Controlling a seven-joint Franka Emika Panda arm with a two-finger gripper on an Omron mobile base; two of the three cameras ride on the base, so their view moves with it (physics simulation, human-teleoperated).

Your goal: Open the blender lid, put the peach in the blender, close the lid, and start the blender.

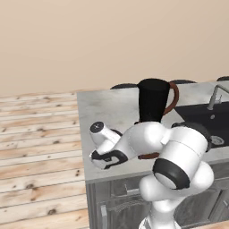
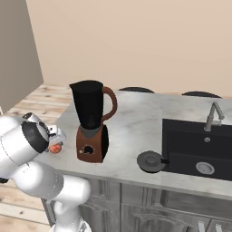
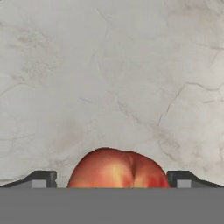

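Lid is off: round flat blender lid (image 2: 151, 161) lies on the marbled grey counter (image 2: 136, 122) by the sink, dark tapered blender (image 2: 92, 120) open. Peach-grasp step: gripper (image 3: 111, 181) spread wide, empty, tips flanking the smooth orange-red peach (image 3: 118, 168) on the counter left of the blender base; next likely lower slightly and close

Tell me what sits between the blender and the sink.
In the right base view, the blender lid lies flat on the counter between the blender and the sink, close to the sink's edge.
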